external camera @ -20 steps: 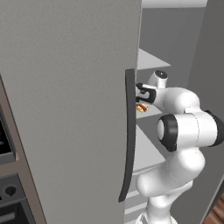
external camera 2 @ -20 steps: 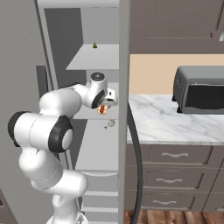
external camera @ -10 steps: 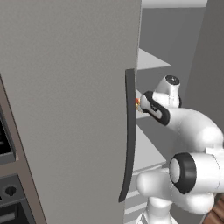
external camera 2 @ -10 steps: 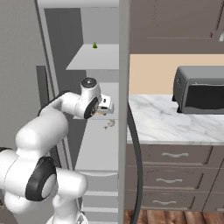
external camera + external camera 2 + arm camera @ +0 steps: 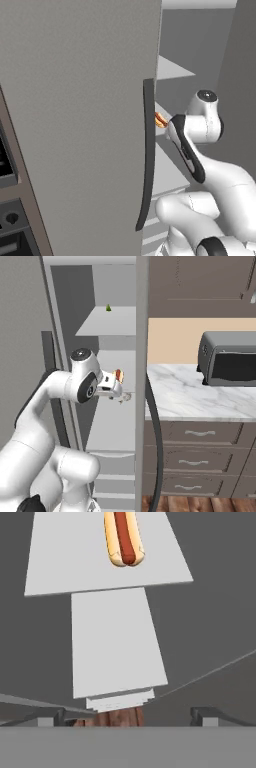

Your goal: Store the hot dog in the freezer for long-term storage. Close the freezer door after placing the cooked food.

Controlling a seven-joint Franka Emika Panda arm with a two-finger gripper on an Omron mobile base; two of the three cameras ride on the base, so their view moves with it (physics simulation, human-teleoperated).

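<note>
Simulated home kitchen: open freezer (image 5: 107, 326), marble counter (image 5: 185, 396), toaster oven (image 5: 227, 358), drawers (image 5: 200, 433).

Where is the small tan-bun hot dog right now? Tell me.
The tan-bun hot dog with its red-brown sausage lies on a white inner shelf of the light-grey freezer in the hand view, ahead of the open fingers, not held.

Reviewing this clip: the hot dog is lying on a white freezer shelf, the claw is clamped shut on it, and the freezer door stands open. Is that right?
One part is wrong. The claw is not clamped on the hot dog: the hand view shows its fingertips spread apart, with the hot dog lying free on the white shelf ahead of them. The freezer door does stand open.
</note>
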